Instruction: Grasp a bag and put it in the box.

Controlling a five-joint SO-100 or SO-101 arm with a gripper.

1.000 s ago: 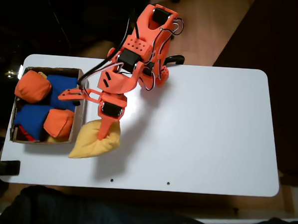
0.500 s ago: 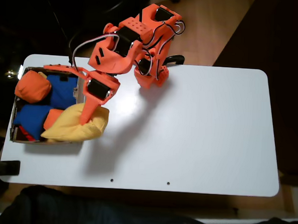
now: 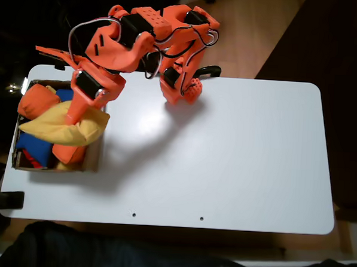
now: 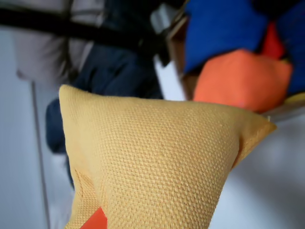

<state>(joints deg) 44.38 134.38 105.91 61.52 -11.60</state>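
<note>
Fixed view: the box [image 3: 94, 159] sits at the left end of the white table [image 3: 237, 154]. It holds an orange beanbag [image 3: 36, 101] at its upper left, blue beanbags [image 3: 31, 145] and a second orange one [image 3: 69, 154] near its lower right. The bag [image 3: 62, 128] hangs over the box interior, its right end over the box's right wall, pinched in the gripper [image 3: 73, 121], whose orange fingers close on its upper middle.

Wrist view: the bag [image 4: 157, 162] spreads across the foreground, with an orange fingertip [image 4: 95, 220] against its lower edge. Beyond it, at upper right, lie a blue beanbag [image 4: 224, 33] and an orange beanbag [image 4: 238, 81] inside the box.
</note>
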